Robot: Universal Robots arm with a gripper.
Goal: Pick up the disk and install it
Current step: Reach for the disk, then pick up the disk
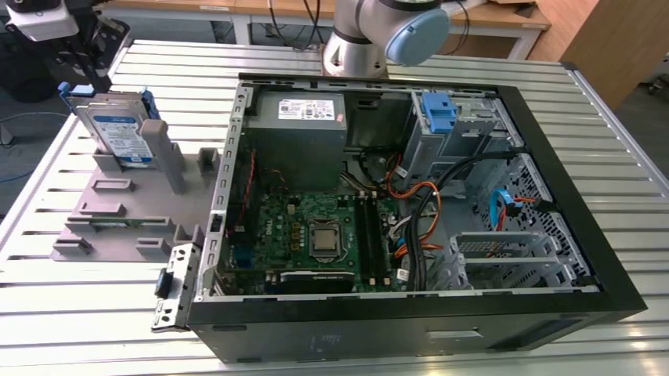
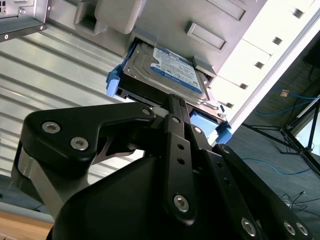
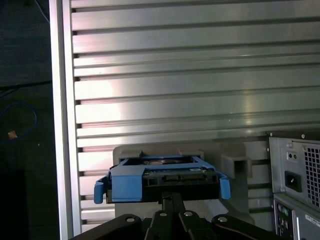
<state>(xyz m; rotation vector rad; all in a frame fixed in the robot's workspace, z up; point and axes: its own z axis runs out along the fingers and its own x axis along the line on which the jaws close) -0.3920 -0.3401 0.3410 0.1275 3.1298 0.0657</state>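
Disk (image 1: 121, 129): silver HDD w/ blue carrier, upright in grey fixture (image 1: 115, 205).

Losing the arm's (image 1: 387, 35) upper part past the exterior view's top edge. Hiding the disk's (image 1: 121, 129) lower end inside the grey holder (image 1: 115, 211). Blocking the disk's near edge with the gripper (image 2: 175, 107) in the second wrist view. Cropping the gripper's body at the picture's edge in both wrist views.
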